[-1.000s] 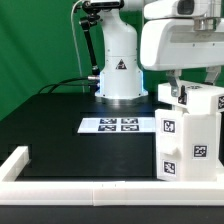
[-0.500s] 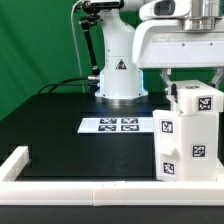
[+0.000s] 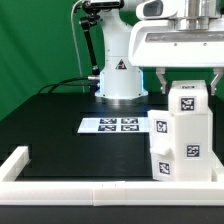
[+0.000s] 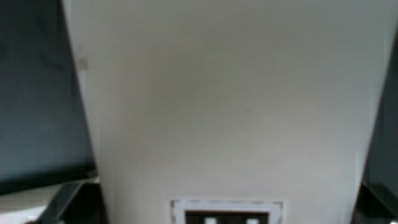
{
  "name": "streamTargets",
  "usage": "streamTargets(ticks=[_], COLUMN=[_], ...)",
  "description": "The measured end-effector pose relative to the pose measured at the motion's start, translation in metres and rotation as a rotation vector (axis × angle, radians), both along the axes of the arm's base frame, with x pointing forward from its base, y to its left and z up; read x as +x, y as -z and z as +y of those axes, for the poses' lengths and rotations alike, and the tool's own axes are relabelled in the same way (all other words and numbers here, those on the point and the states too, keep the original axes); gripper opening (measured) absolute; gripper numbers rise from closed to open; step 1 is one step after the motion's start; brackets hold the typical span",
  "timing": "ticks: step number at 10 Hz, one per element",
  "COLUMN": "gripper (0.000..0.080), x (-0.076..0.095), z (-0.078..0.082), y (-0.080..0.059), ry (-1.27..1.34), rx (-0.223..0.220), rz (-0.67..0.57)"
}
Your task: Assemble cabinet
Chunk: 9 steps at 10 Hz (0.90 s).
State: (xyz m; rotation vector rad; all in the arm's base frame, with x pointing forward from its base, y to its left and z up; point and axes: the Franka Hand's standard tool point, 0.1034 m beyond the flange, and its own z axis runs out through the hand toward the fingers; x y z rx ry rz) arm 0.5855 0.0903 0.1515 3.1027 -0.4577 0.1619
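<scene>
The cabinet [image 3: 185,140] is a tall white box with a smaller white block on top. It carries black-and-white tags and stands upright on the black table at the exterior view's right, close to the front rail. My gripper [image 3: 190,85] reaches down over its top block, with one dark finger on each side. In the wrist view the cabinet [image 4: 231,100] fills the picture between the fingers [image 4: 68,203], and a tag shows on its face. The jaws appear closed against its sides.
The marker board [image 3: 118,125] lies flat on the table to the exterior view's left of the cabinet. The arm's white base [image 3: 120,70] stands behind it. A long white rail [image 3: 90,190] edges the table's front and turns back at the exterior view's left.
My gripper and the cabinet have both shifted toward the exterior view's left, nearer the marker board. The cabinet has turned slightly.
</scene>
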Motion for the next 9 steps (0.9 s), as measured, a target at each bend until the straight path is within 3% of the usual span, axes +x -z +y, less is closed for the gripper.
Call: streamTargets(ticks=[4, 5, 6, 8, 9], gripper=[0.0558, 0.0723, 0.0776, 0.0795, 0.0798], x=[0.001, 0.001, 0.001, 0.002, 0.002], z=[-0.005, -0.005, -0.005, -0.006, -0.004], y=[0.000, 0.000, -0.002, -0.016, -0.013], ry=[0.078, 0.067, 0.054, 0.024, 0.022], rx=[0.003, 0.002, 0.002, 0.016, 0.017], rz=[-0.001, -0.002, -0.004, -0.006, -0.007])
